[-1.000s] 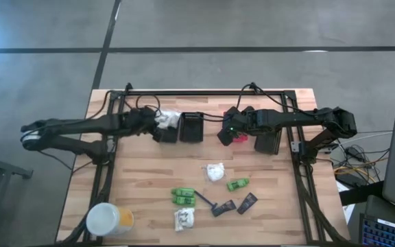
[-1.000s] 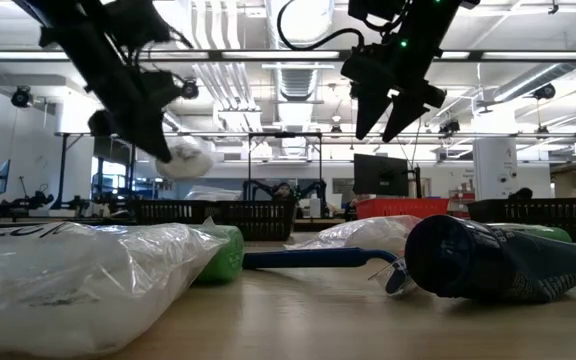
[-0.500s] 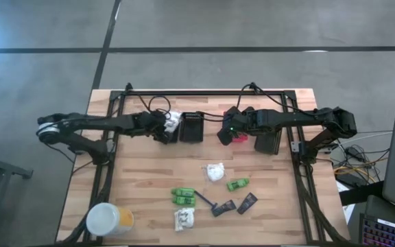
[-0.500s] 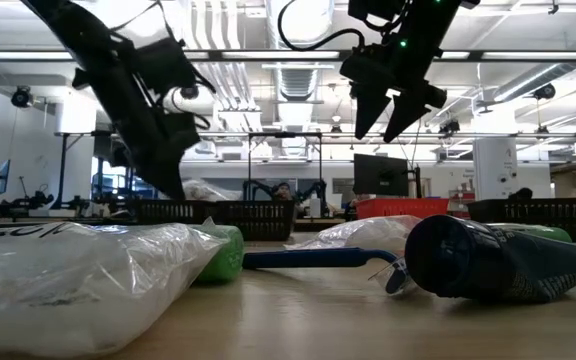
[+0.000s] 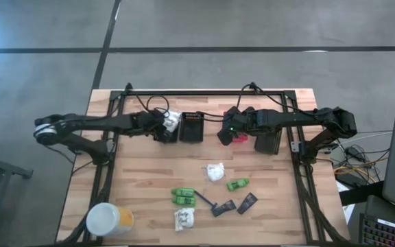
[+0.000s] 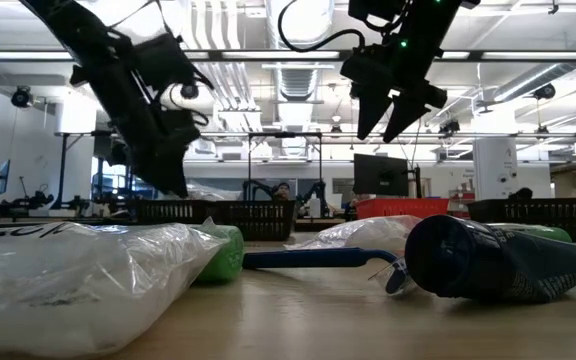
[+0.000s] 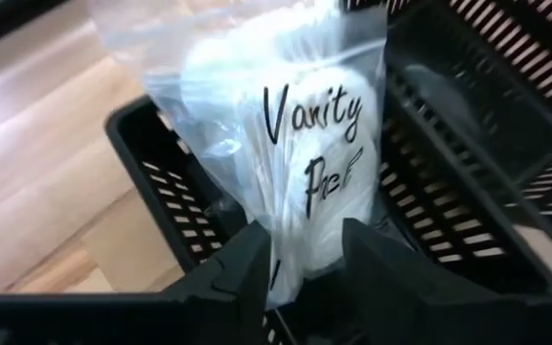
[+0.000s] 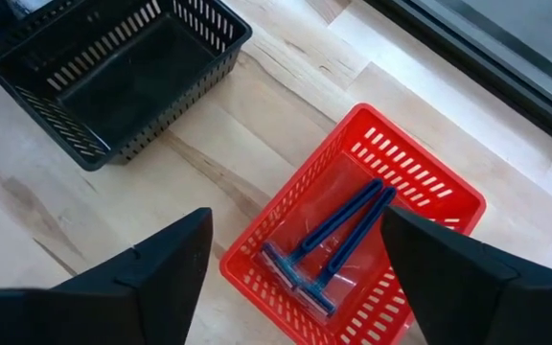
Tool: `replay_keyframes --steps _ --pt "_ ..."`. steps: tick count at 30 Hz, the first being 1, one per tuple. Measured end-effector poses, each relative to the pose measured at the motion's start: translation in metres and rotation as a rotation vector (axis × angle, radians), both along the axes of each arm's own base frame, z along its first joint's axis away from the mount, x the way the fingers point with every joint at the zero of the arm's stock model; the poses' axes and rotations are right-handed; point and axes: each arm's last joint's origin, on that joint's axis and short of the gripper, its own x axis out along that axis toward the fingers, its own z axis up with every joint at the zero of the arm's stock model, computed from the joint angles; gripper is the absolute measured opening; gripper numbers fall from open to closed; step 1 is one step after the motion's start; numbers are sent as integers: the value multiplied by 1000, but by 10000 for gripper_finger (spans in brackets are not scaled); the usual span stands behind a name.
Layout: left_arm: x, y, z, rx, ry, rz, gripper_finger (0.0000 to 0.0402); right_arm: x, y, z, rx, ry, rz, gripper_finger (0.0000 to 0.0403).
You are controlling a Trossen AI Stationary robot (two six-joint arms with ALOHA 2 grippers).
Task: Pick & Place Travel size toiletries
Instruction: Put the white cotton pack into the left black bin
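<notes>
Wooden slatted table [image 5: 142,185], dark frame rails along both side edges and the far edge. Near edge, toward the left corner: one white-and-yellow round tub [image 5: 108,220]. Near-centre cluster of loose toiletries: one white crinkly packet [image 5: 184,219] closest to the near edge, two bright green packs side by side [image 5: 182,197], one blue razor [image 5: 206,202], two flat dark sachets [image 5: 236,204]. A little farther in: one small green pack [image 5: 236,184], then one more white packet [image 5: 215,171].

Far half of the table: a row of baskets — three black [image 5: 191,127] and one red [image 8: 353,225]. Red basket holds two blue razors in a clear wrapper [image 8: 324,249]. Right gripper [image 8: 295,264] hovers directly above it, fingers spread wide, holding nothing.

Left gripper [image 7: 300,259] sits over the leftmost black basket [image 7: 175,192], fingers parted but a clear bag marked "Vanity" [image 7: 286,125], with white contents, stands between them, its lower end down in the basket. Whether the fingers press the bag: cannot tell.
</notes>
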Motion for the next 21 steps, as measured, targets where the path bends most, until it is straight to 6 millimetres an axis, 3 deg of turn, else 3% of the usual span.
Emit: replay_keyframes --steps 8,12,21 --pt "-19 -7 17 -3 -1 -1 167 0 0 0 -1 3 3 299" --pt "-26 -12 29 -32 -82 -1 167 0 0 -1 13 6 22 313" --pt "-41 -19 64 -48 -288 -28 167 -2 13 -10 200 82 314 343"
